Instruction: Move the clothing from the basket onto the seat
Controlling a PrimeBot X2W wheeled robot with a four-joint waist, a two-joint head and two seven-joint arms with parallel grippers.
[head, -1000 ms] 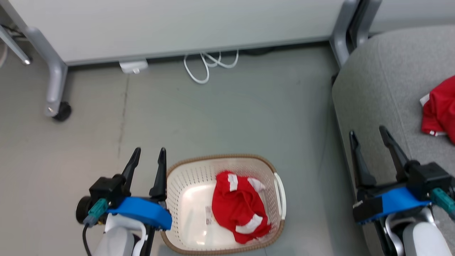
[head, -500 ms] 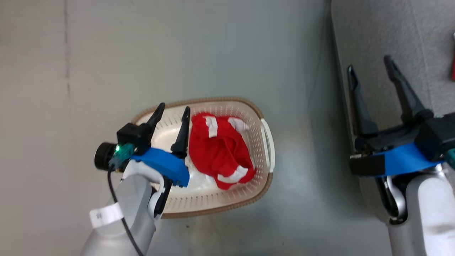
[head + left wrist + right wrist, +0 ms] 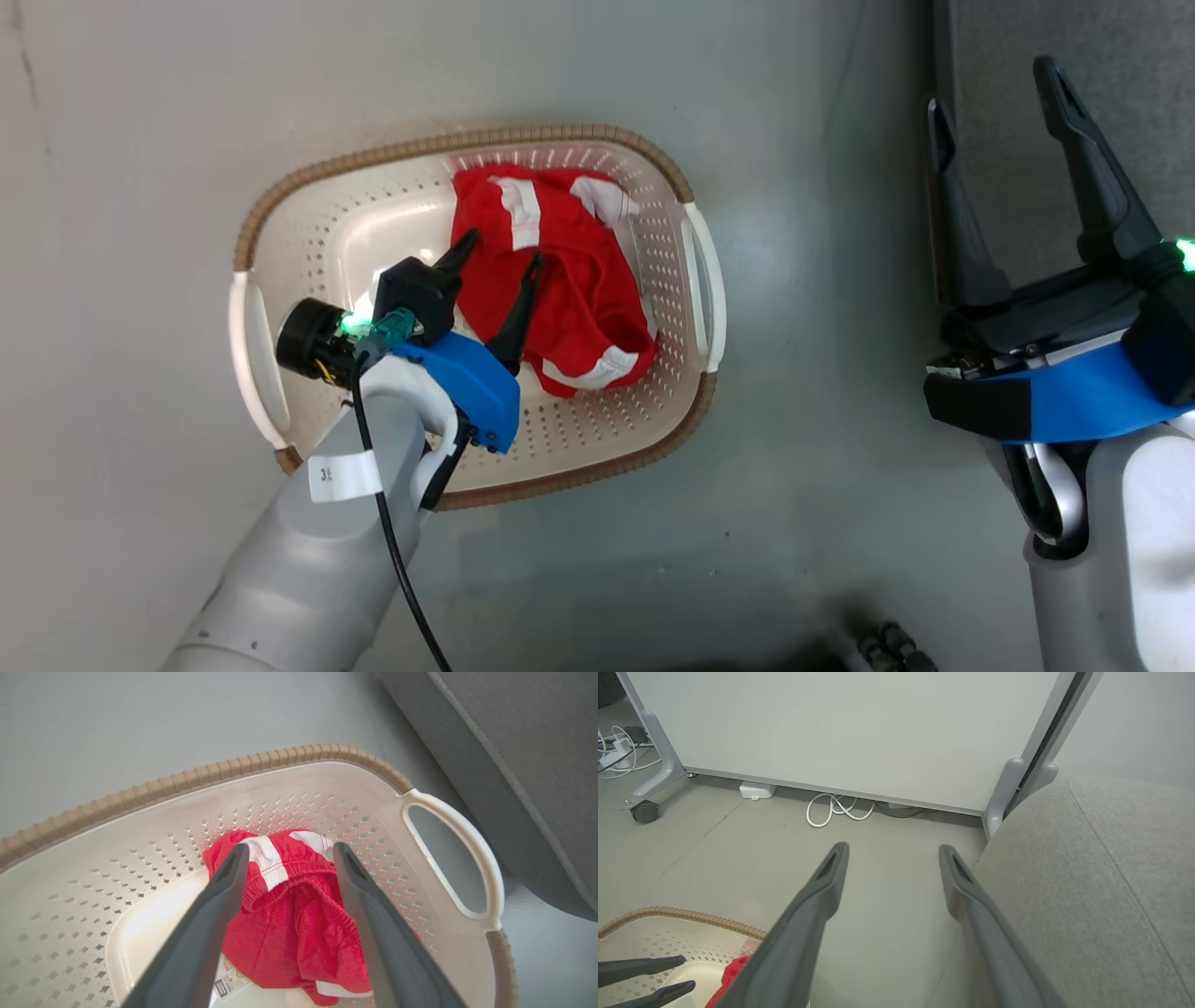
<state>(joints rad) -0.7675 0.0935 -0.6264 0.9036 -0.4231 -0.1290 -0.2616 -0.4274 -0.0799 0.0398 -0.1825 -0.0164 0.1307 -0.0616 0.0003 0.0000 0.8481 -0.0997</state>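
Note:
A cream basket with a brown rim stands on the floor, and one red garment with white stripes lies crumpled in its right half. My left gripper is open, down inside the basket, its fingers straddling the garment's left part. In the left wrist view the ribbed waistband of the garment sits between the open left gripper. My right gripper is open and holds nothing beside the grey sofa. The second garment is out of view.
The sofa's edge runs across a wide strip of bare floor from the basket's right handle. Past the open right gripper stand a pale partition panel, its castor foot and a white cable on the floor.
The head camera has tilted down. My left gripper has gone from beside the basket's left rim over and down into it, onto the red garment. The right gripper stays open by the sofa.

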